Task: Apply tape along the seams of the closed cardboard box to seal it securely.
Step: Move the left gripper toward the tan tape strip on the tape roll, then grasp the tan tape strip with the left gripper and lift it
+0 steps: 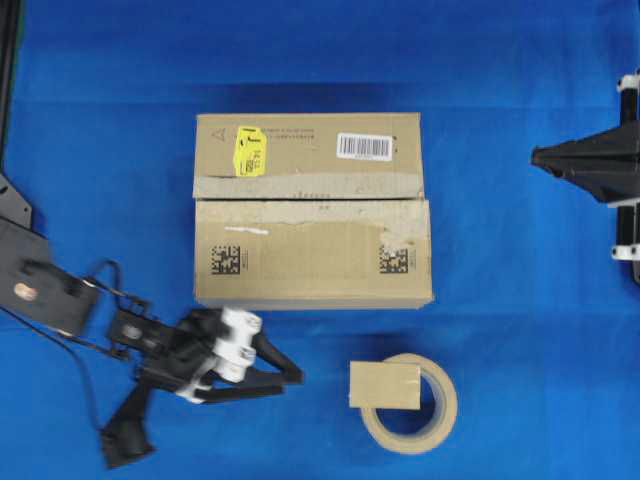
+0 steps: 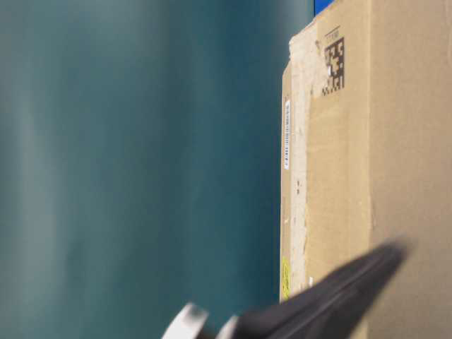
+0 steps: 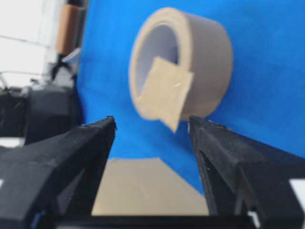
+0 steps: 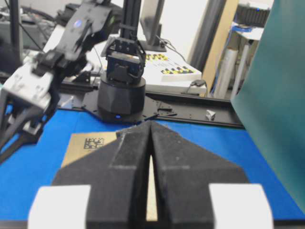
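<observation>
Worktop: blue cloth-covered worktop [image 1: 520, 300] carrying everything in the overhead view.
Cardboard box: large brown rectangular cardboard box [image 1: 312, 210] lying flat at the centre, with a yellow sticker [image 1: 250, 151] and a white barcode label [image 1: 364, 147] on its far flap and two black square data-matrix codes [image 1: 227, 261] on its near flap.
Seams: straight dark seam line [image 1: 300, 198] running across the box top where the two flaps meet, edged by torn greyish old tape strip [image 1: 310, 185].
Tape: small flat tan-brown rectangular piece of tape [image 1: 385, 385] lying on the far-left part of the tan ring-shaped tape roll [image 1: 415, 405], in front of the box and apart from it; nothing grips it.
Left end effector: black-fingered left end effector [image 1: 285, 380] low on the worktop, left of the roll, fingers spread wide apart with nothing between them; in the left wrist view the tape piece [image 3: 164, 93] sits ahead, framed between the fingertips.
Right end effector: black right end effector [image 1: 545, 155] at the right edge, well away from the box, its fingers pressed together and empty in the right wrist view [image 4: 150, 143].
</observation>
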Controlling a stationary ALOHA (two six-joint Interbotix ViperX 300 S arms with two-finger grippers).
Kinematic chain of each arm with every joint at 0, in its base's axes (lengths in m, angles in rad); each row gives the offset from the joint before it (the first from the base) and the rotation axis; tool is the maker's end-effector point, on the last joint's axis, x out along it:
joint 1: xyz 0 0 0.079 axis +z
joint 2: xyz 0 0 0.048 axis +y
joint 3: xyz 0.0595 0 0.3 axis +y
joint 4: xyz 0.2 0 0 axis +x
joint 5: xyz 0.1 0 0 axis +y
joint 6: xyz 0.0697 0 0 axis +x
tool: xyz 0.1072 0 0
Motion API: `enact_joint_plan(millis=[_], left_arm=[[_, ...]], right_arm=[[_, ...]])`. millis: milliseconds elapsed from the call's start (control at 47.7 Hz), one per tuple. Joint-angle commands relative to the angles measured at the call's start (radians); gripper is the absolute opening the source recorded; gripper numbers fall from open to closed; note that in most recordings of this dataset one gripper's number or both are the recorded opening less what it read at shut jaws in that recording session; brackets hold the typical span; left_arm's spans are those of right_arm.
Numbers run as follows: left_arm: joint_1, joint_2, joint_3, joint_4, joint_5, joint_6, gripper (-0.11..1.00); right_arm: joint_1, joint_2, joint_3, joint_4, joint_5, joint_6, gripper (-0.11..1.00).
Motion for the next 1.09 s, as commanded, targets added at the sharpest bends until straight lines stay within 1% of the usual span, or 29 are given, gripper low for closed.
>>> enact_joint_plan(millis=[0, 105, 210, 377, 482, 671, 818, 881, 923, 1007, 1069], left_arm=[[-0.003, 0.058, -0.071, -0.006, -0.006, 0.028, 0.60], [0.006, 0.120, -0.114, -0.006, -0.006, 0.066, 0.60], [0.023, 0.167, -0.147, -0.006, -0.009, 0.091, 0.60], [0.038, 0.225, -0.213, -0.006, -0.012, 0.115, 0.60], [0.038, 0.245, -0.249, -0.006, -0.008, 0.127, 0.60], [0.041, 0.253, -0.253, -0.006, -0.003, 0.150, 0.60], [0.041, 0.249, -0.242, -0.006, 0.000, 0.149, 0.58], [0.041, 0.247, -0.238, -0.009, 0.012, 0.138, 0.54], [0.044, 0.244, -0.236, -0.014, 0.028, 0.135, 0.48], [0.046, 0.241, -0.241, -0.015, 0.058, 0.135, 0.29], [0.041, 0.236, -0.242, -0.015, 0.064, 0.135, 0.12]], right_arm=[[-0.002, 0.008, -0.015, -0.002, -0.015, -0.002, 0.00], [-0.002, 0.015, -0.015, -0.005, -0.015, -0.006, 0.00], [-0.002, 0.018, -0.014, -0.011, -0.015, -0.011, 0.00], [-0.002, 0.021, -0.014, -0.026, -0.025, -0.012, 0.00], [-0.002, 0.021, -0.014, -0.028, -0.031, -0.015, 0.00], [-0.002, 0.023, -0.014, -0.029, -0.028, -0.018, 0.00], [-0.002, 0.026, -0.012, -0.028, -0.026, -0.018, 0.00], [-0.002, 0.032, -0.011, -0.029, -0.029, -0.018, 0.00], [-0.002, 0.037, -0.011, -0.028, -0.031, -0.018, 0.00], [-0.002, 0.040, -0.011, -0.028, -0.031, -0.018, 0.00], [-0.002, 0.043, -0.011, -0.029, -0.031, -0.018, 0.00]])
